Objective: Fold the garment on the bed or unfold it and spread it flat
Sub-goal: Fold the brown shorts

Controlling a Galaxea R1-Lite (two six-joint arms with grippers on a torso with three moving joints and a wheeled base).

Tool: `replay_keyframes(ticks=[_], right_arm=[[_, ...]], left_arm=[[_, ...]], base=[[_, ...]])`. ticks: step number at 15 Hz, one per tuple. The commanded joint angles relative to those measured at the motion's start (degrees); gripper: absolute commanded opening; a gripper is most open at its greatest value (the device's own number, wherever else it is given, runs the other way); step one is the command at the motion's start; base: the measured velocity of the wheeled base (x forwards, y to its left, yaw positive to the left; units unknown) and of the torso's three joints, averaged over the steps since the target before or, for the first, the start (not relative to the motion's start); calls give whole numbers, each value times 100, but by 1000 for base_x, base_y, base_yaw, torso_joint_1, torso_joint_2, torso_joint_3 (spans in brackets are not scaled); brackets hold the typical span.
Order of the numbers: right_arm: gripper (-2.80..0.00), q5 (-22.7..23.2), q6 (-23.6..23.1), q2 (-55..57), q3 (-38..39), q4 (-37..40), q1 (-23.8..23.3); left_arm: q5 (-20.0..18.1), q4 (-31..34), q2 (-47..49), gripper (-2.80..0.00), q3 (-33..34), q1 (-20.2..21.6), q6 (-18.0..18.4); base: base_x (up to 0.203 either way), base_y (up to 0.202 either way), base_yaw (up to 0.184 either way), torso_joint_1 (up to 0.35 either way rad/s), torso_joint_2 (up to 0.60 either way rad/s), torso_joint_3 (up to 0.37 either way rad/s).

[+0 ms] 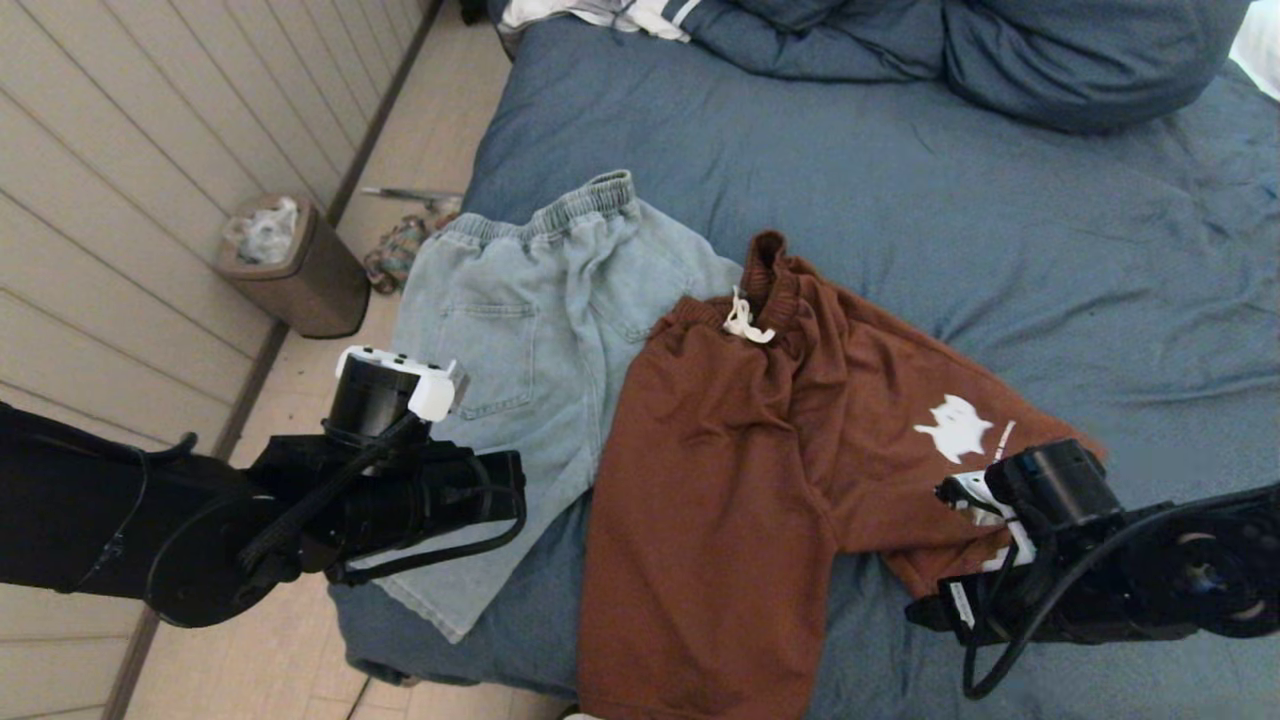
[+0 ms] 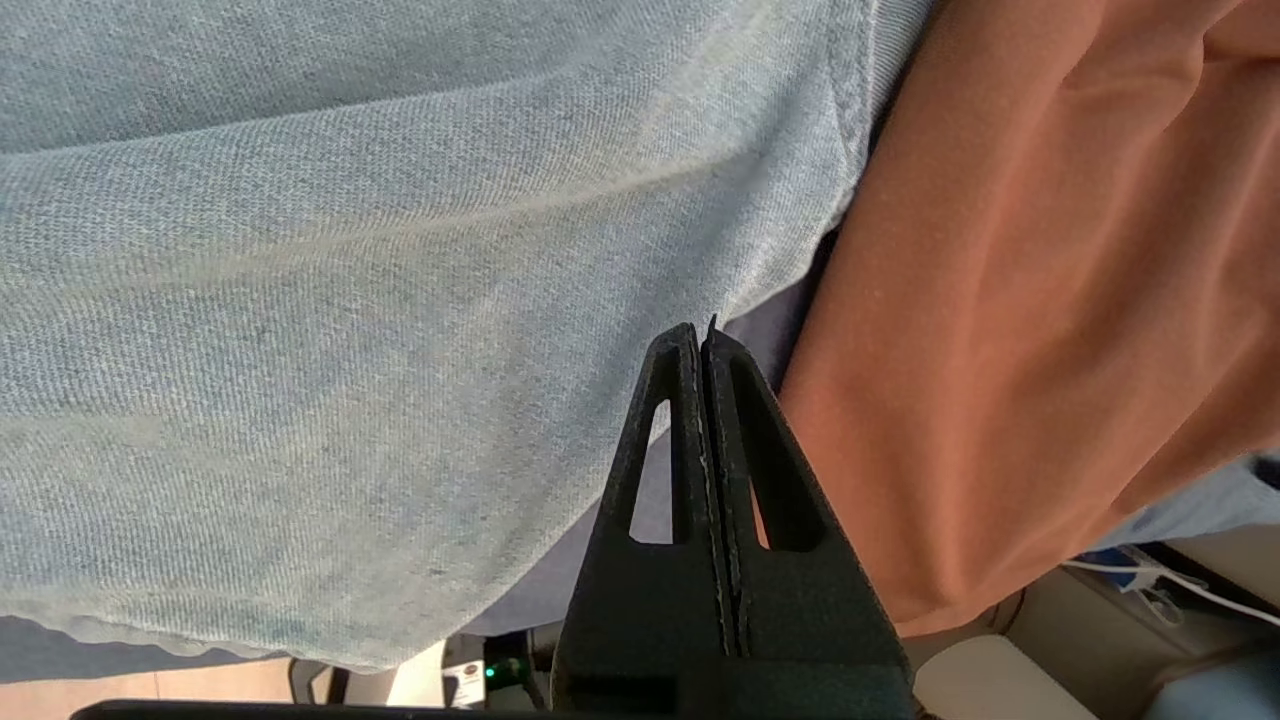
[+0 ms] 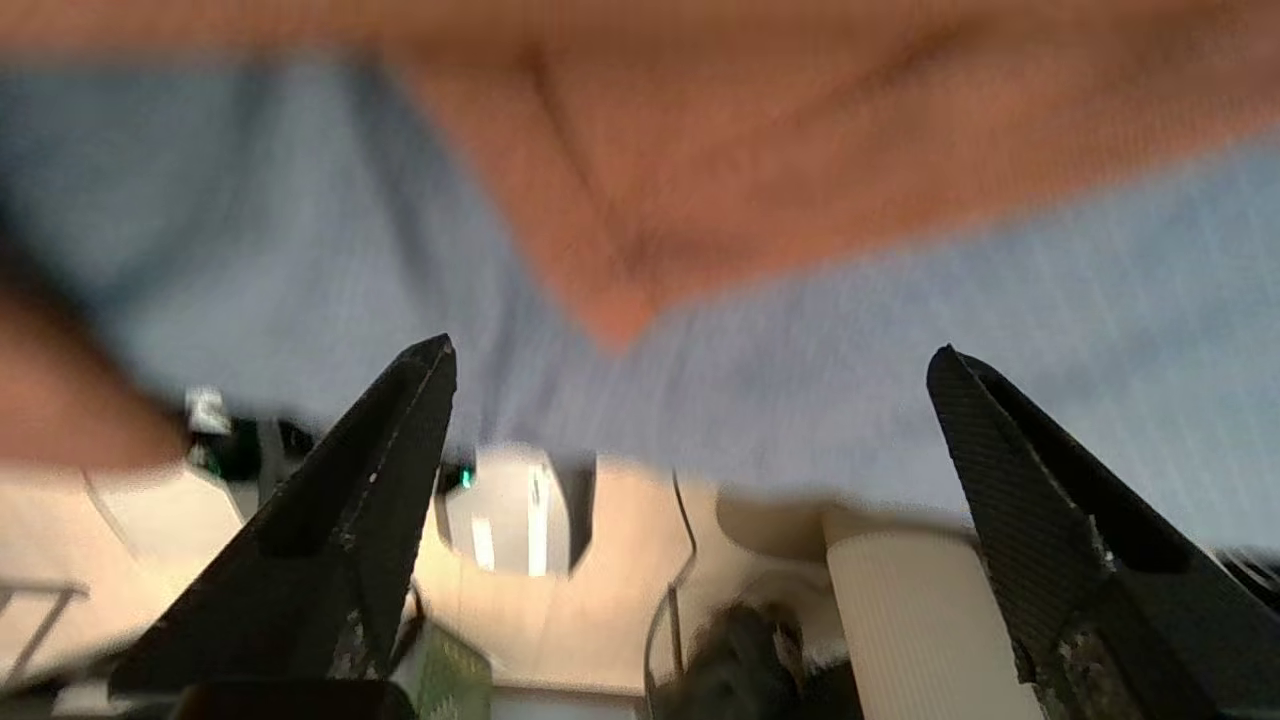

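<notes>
Rust-brown shorts (image 1: pixel 740 450) with a white drawstring and a white print lie spread on the bed (image 1: pixel 900 180), overlapping light denim shorts (image 1: pixel 530 320) to their left. My left gripper (image 2: pixel 700 345) is shut and empty. It hovers over the gap between the denim leg (image 2: pixel 350 300) and the brown leg (image 2: pixel 1050 300). My right gripper (image 3: pixel 690 350) stands wide open with nothing between its fingers. It is just off the brown hem corner (image 3: pixel 610 320), over the blue cover near the bed's front edge. In the head view it sits at the printed leg's hem (image 1: pixel 940 605).
Blue pillows (image 1: pixel 1080 50) and a striped cloth (image 1: pixel 610 15) lie at the head of the bed. A brown waste bin (image 1: pixel 300 265) stands on the floor to the left, by the panelled wall. The brown shorts hang over the bed's near edge.
</notes>
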Motion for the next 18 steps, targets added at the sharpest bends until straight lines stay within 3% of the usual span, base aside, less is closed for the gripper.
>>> replay_keyframes(ticks=[1,4,13,14,15,18], right_arm=[[0,1,2,741,5,-395,-34],[0,6,4,1023,-261,-841,-110],[0,31,76,730,-501,-835,-138],[-12,31,76,737,-533,-835,-138],[-280,31,74,754,-518,-835,-131],[-280,31,76,733,-408,-842,-120]], left_arm=[[2,-38,39,-280,12,-1,-16],[2,-58,72,-280,12,-1,-12],[-6,-58,84,-280,38,-1,-16],[-6,-58,92,-280,38,-1,-16],[-6,-58,107,-280,38,-6,-16],[-6,-58,128,-280,38,-1,-16]], base=[[0,0,0,0,0,0],[0,0,0,0,0,0],[0,0,0,0,0,0],[0,0,0,0,0,0],[0,0,0,0,0,0],[0,0,0,0,0,0]])
